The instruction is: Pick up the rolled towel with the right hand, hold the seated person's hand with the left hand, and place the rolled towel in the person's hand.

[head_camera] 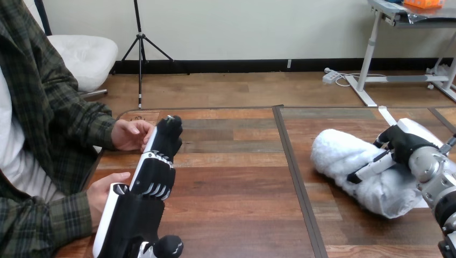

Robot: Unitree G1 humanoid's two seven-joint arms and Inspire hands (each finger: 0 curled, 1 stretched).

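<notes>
Little of the task is finished, judging by how things lie. The rolled towel (344, 156) lies flat on the table (236, 177) close to its right edge, not yet lifted. The right hand (406, 146) is on top of it, its thumb (373, 166) running down the towel's near flank and the fingers set over the far side, so the towel seems pinched between them, though the fluffy surface hides how firm that hold is. At the table's left edge the left hand (153, 172) reaches forward with its fingers (166, 134) straight and pressed together, not curled round anything. The person's farther hand (128, 134) rests at the table's far-left corner, touching the side of those fingers, and the person's nearer hand (105, 193) lies at the left edge against the back of the left hand (neither is held). So the pickup looks begun but not completed, and the hold on the person's hand is only a contact so far. What remains: raise the towel, close the left hand on the person's hand, carry the towel across the table from the right edge to the left, and set it in the person's palm.
</notes>
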